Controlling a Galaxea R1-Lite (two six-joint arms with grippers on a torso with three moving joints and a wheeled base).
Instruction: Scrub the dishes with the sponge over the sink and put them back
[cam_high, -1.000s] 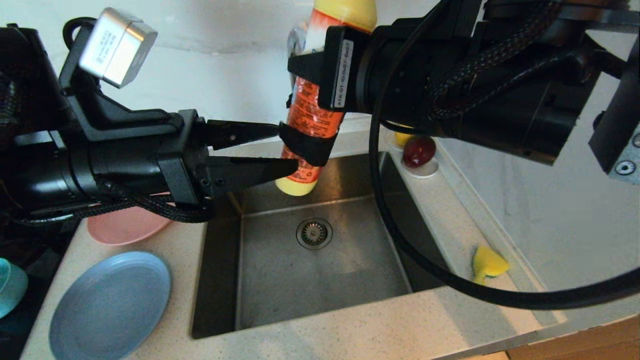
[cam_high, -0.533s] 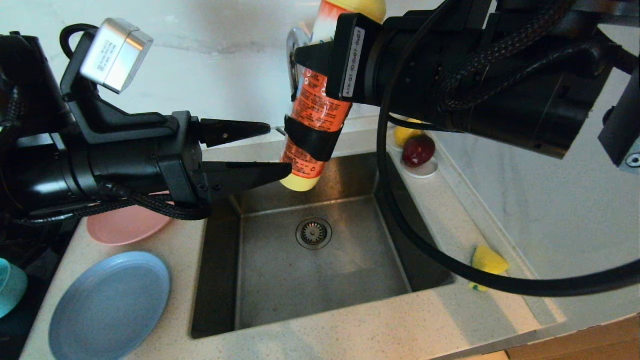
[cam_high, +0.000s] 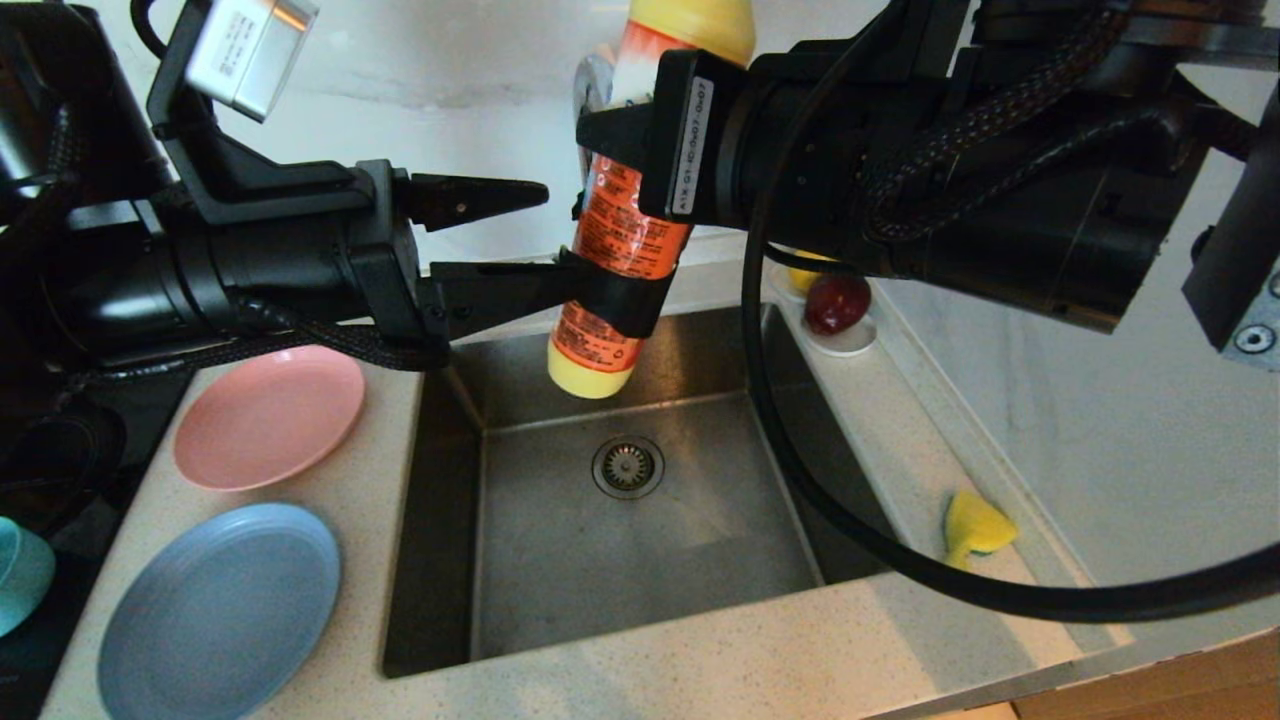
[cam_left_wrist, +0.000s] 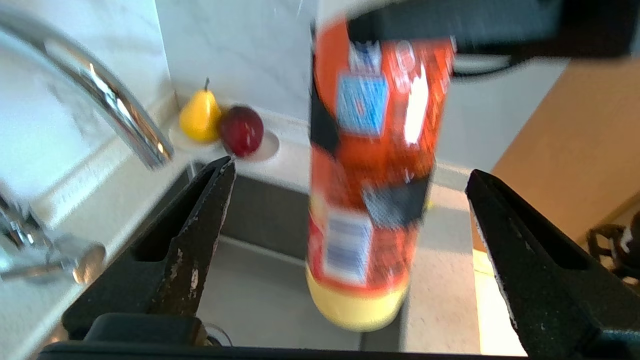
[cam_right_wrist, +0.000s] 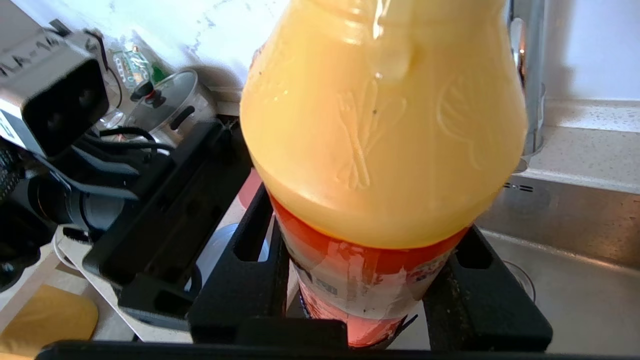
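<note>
Now | right fingers (cam_high: 612, 280) clamp bottle (cam_high: 620, 230) | left fingers (cam_high: 540, 235) wide, empty | sponge (cam_high: 975, 525) well apart

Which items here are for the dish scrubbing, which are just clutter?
Job:
pink plate
light-blue plate
teal bowl
sponge
sink
orange bottle, held by right gripper

Clutter:
pear
red fruit
white saucer
</note>
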